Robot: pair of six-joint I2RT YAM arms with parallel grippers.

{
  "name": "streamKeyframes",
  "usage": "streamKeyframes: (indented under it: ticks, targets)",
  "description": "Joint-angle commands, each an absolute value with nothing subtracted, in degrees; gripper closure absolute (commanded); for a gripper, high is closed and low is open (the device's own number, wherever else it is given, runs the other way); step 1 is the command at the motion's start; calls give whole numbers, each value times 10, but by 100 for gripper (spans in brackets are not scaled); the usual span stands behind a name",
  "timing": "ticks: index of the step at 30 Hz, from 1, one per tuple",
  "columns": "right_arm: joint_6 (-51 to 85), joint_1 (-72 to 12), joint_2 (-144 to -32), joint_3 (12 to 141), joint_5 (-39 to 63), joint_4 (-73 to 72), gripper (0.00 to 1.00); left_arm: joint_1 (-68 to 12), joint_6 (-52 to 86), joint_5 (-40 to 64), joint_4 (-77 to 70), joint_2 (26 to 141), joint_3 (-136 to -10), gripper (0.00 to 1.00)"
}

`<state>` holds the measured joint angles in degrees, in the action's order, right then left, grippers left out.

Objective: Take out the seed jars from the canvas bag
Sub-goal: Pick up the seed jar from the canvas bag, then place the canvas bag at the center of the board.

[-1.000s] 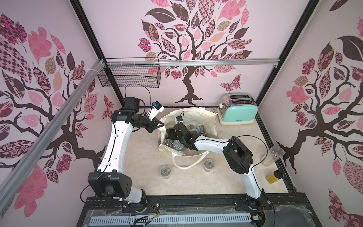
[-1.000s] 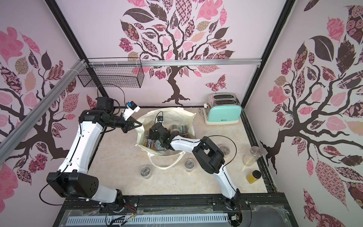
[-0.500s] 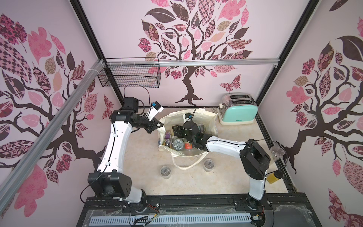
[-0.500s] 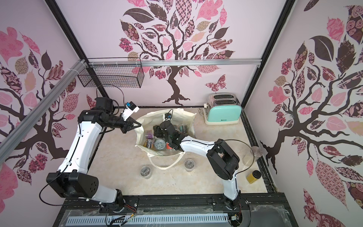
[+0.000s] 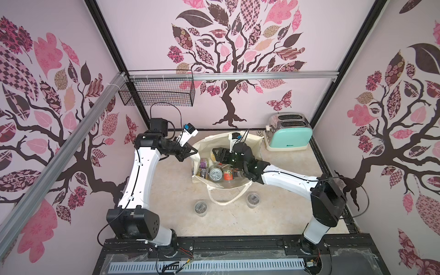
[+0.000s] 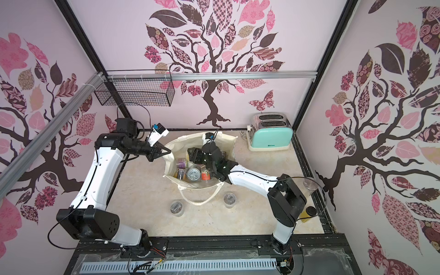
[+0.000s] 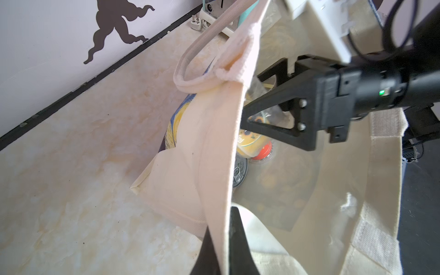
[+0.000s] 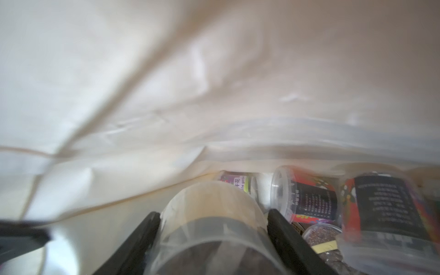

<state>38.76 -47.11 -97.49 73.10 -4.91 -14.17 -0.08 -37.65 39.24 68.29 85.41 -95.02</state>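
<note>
The cream canvas bag (image 5: 252, 142) (image 6: 228, 142) stands open at mid-table. My left gripper (image 5: 194, 151) (image 6: 168, 151) (image 7: 223, 240) is shut on the bag's left rim (image 7: 221, 142), with the cloth pinched between its fingers. My right gripper (image 5: 219, 154) (image 6: 194, 154) (image 8: 212, 228) reaches inside the bag and is shut on a clear seed jar (image 8: 212, 209). More seed jars (image 5: 228, 175) (image 6: 181, 163) (image 8: 307, 197) lie on the bag's floor. Two seed jars (image 5: 200, 207) (image 5: 253, 199) stand on the table in front of the bag.
A silver tin can (image 5: 216, 173) lies among the jars in the bag. A mint toaster (image 5: 288, 134) stands at the back right and a black wire basket (image 5: 157, 92) hangs on the back left. A clear cup (image 6: 310, 188) and a yellow jar (image 6: 309, 213) stand at the right edge. The bag's handle (image 5: 228, 201) loops onto the table.
The right arm's elbow has swung to the right and its gripper has shifted from the bag's left part toward its back. The left arm holds still on the rim.
</note>
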Motion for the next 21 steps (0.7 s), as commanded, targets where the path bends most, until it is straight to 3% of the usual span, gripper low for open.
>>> streamKeyframes:
  ticks: [1, 16, 18, 21]
  targets:
    - [372, -468, -919, 752, -15, -134, 35, 1, -332, 393, 629, 866, -957, 100]
    - [224, -469, -813, 744, 191, -70, 36, 5, -191, 336, 583, 1029, -1107, 99]
    - [198, -468, -803, 739, 230, -56, 36, 8, -190, 339, 590, 1039, -1140, 94]
    - [164, -468, -792, 734, 272, -25, 36, 7, -181, 337, 584, 1036, -1145, 78]
